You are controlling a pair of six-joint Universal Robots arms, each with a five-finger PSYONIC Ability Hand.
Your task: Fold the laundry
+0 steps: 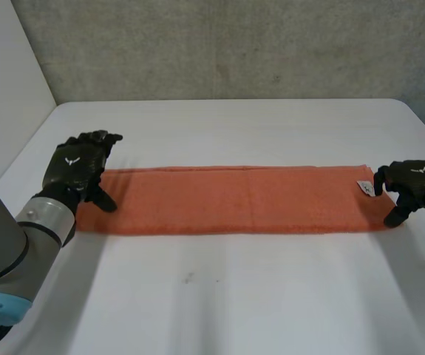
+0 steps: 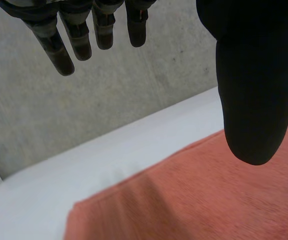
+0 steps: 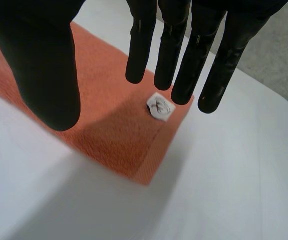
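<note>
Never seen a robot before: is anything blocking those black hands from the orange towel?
Nothing visible. The left hand and right hand hang open over opposite ends of the orange towel; its small white tag lies at the right hand's fingers.

I see the orange towel (image 1: 234,200) lying flat on the white table (image 1: 234,296) as one long, narrow strip that runs from side to side. The left hand (image 1: 75,166) is over the towel's left end, with its fingers loose and reaching just past the far edge. The right hand (image 1: 412,181) is at the towel's right end, just beside a small white label (image 1: 365,187) near the far corner there. A grey wall (image 1: 234,44) stands beyond the towel.
</note>
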